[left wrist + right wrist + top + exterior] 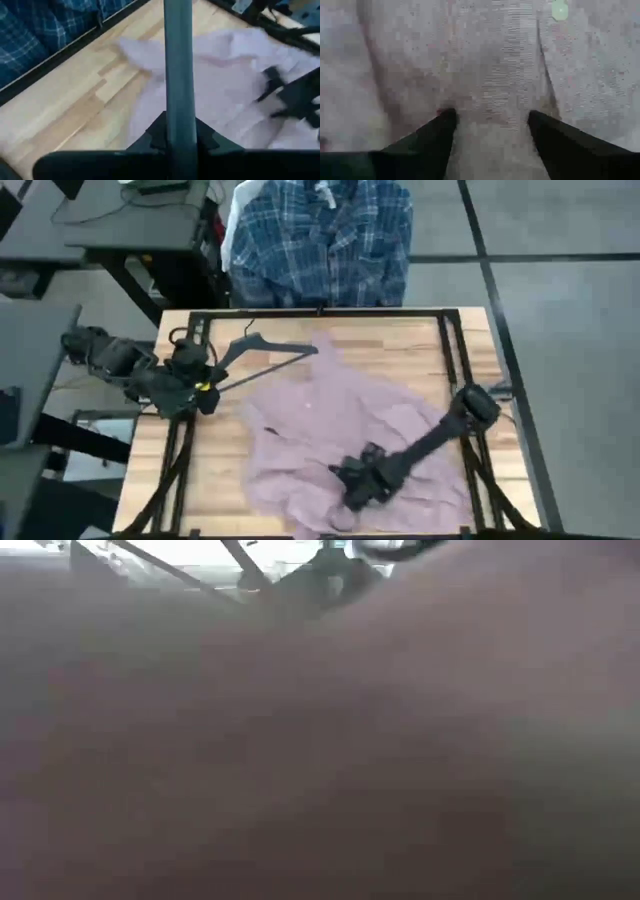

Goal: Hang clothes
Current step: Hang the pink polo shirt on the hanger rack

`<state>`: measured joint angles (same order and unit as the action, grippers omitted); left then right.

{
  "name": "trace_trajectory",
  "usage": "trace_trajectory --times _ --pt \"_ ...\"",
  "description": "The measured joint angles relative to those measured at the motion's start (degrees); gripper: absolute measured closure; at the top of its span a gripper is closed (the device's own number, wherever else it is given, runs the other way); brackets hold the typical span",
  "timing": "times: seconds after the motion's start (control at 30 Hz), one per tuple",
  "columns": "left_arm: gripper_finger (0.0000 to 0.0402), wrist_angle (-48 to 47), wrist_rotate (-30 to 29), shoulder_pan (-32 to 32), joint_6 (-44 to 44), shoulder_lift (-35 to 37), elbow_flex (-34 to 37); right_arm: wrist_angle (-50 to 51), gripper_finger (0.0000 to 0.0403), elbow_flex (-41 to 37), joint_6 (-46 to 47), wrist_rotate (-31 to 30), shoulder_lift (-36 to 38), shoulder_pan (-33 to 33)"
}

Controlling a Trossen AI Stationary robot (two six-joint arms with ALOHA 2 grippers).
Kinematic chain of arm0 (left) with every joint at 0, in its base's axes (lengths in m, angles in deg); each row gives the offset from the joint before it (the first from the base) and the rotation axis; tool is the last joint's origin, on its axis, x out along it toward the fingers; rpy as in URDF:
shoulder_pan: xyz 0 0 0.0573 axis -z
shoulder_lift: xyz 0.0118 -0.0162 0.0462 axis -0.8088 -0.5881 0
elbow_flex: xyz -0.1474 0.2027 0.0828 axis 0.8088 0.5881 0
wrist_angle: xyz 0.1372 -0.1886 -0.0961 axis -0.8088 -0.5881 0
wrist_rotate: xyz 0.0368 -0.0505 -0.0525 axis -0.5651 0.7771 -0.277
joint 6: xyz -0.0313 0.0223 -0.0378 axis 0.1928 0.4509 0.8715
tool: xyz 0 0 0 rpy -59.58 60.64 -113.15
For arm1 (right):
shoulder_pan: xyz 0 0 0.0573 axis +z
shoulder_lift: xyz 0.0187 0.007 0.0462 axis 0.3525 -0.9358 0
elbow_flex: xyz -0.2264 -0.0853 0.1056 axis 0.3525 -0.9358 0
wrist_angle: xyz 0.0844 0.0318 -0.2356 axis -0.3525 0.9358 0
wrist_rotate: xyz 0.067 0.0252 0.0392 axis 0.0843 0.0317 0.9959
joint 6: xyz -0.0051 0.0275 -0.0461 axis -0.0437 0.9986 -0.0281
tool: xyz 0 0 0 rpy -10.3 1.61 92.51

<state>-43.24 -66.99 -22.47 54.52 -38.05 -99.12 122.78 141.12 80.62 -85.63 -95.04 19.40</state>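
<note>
The dusty pink shirt lies spread and rumpled on the wooden table. It fills the low view. My left gripper is at the table's left side, shut on a thin dark hanger that reaches out over the shirt's far left part. My right gripper is open, low over the shirt's near middle, fingers pointing down at the cloth. The blue-and-white plaid shirt hangs beyond the table's far edge, with a bit of white shirt beside it. My left gripper pinches the hanger's straight bar between its two fingers, at the hanger's left end. The bar runs on away from the fingers, along them, toward the table's right. The hanger is held about level, over the table and the shirt's edge. My right gripper has its two open fingertips down on the pink cloth, one on each side of a flat stretch of it, coming from above. Whether they press it or only touch it, I cannot tell. The shirt lies flat on the table.
A black frame runs along the table's far edge and down both sides. Bare wood shows at the far left and along the left side. Grey desks stand off the table's far left.
</note>
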Motion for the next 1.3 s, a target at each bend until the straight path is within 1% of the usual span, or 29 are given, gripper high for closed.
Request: trace_trajectory --times 0.1,0.17,0.3,0.4,0.5,0.6,0.73,0.8,0.9,0.97,1.03,1.13,1.3 --pt "0.039 -0.09 0.0 0.41 0.73 0.0 0.0 0.04 0.0154 0.38 5.44 1.13 2.45 3.23" --pt "0.039 -0.11 0.08 0.42 1.02 0.0 0.0 -0.11 0.0154 1.16 6.62 0.51 5.36 3.64" --pt "0.039 -0.55 0.75 0.4 3.62 0.0 0.0 0.43 0.0154 1.84 4.63 -6.7 11.98 1.52" --pt "0.039 -2.29 3.78 1.14 7.7 -0.25 0.16 2.0 0.0154 1.84 1.33 -13.2 17.23 -1.04" --pt "0.039 -3.88 6.23 4.91 13.91 -0.81 2.5 3.88 0.0154 1.86 -2.91 -18.09 21.33 -4.09" --pt "0.039 -1.84 5.7 10.03 21.86 -1.63 6.61 3.76 0.0154 1.41 -7.36 -20.3 23.8 -8.06" --pt "0.039 1.42 -1.47 18.47 35.83 -3.56 11.36 -0.41 0.0154 -0.01 -12.83 -20.57 24.73 -12.81" --pt "0.039 0.32 -2.83 22.02 42.55 -5.36 12.69 -3.24 0.0154 -0.62 -15.44 -19.56 24.34 -14.42" --pt "0.039 -0.53 -2.45 26.53 49.88 -9.43 13.83 -8.54 0.0154 -2.19 -19.0 -16.44 23.69 -16.36" --pt "0.039 -0.16 -2.23 30.1 52.07 -11.91 13.78 -11.91 0.0154 -4.34 -20.19 -14.54 23.67 -16.97" --pt "0.039 0.57 -0.22 33.73 53.59 -14.69 12.85 -14.45 0.0154 -6.21 -20.27 -13.15 23.67 -17.46" --pt "0.039 -0.13 4.52 37.81 58.4 -19.21 10.58 -15.65 0.0154 -8.09 -19.94 -12.12 23.67 -17.72" --pt "0.039 -6.19 6.73 43.33 65.66 -23.91 3.64 -16.25 0.0154 -8.91 -19.89 -10.94 23.67 -17.74"
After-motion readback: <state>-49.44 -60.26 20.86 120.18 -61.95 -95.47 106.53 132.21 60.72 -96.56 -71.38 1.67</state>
